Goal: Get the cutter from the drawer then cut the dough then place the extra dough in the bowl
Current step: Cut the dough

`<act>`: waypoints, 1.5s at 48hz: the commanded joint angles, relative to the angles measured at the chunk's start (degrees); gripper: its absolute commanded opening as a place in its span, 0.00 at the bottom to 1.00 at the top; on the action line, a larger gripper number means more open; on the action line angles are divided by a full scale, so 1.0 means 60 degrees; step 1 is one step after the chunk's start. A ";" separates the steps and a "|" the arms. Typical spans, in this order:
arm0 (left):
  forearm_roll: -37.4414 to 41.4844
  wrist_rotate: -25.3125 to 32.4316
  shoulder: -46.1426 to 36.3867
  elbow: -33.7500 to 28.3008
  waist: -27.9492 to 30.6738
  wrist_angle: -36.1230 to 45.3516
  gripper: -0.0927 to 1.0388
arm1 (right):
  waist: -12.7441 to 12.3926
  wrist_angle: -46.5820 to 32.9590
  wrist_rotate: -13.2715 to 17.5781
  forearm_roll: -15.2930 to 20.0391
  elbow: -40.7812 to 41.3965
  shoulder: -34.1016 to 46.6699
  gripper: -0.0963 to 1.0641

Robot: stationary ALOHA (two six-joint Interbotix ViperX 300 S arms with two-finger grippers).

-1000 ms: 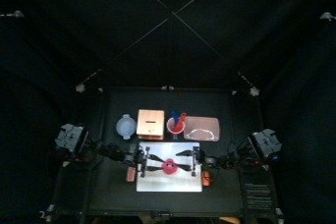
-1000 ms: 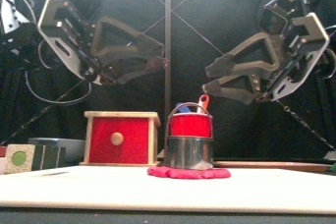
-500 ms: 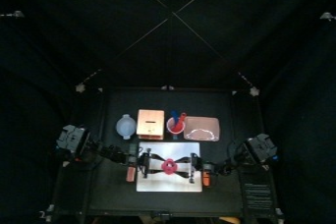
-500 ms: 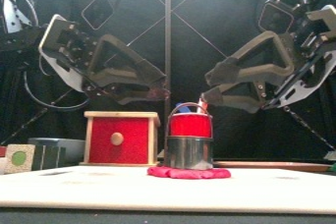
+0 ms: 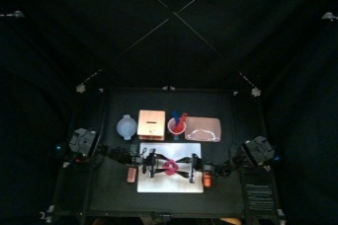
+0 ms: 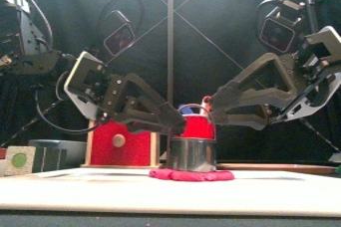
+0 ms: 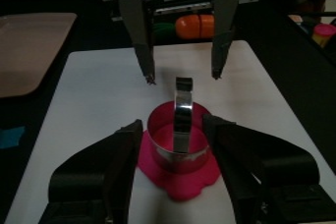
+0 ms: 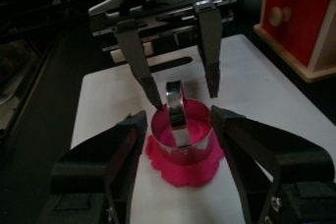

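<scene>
Cutter stood on the dough on the board, left gripper and right gripper each spread wide around it, apparently gripping nothing (cutting step in hand); next would come peeling the outer dough off for the bowl.

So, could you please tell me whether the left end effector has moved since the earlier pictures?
Yes. In the front view the left end effector has come down from above the wooden box to beside the cutter.
</scene>
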 commanded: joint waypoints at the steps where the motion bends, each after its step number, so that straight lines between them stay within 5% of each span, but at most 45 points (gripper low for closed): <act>1: 0.0015 0.0044 -0.0161 -0.0176 0.0073 0.0000 0.84 | -0.0044 -0.0029 0.0000 0.0029 -0.0176 -0.0088 0.84; 21: 0.0044 0.0073 -0.0322 -0.0146 0.0088 0.0513 0.84 | -0.0190 0.0249 0.0015 0.0322 -0.0527 0.0381 0.83; 35: 0.0293 0.0088 -0.0586 -0.0103 0.0088 0.0615 0.84 | -0.0190 0.0410 -0.0059 0.0366 -0.0718 0.0381 0.65; 45: 0.0278 0.0073 -0.0527 -0.0103 0.0088 0.0615 0.83 | -0.0190 0.0718 -0.0103 0.0366 -0.0791 0.0366 0.61; 72: 0.0308 0.0015 -0.0483 -0.0015 -0.0015 0.0923 0.65 | -0.0220 0.0718 -0.0117 0.0425 -0.0791 0.0308 0.60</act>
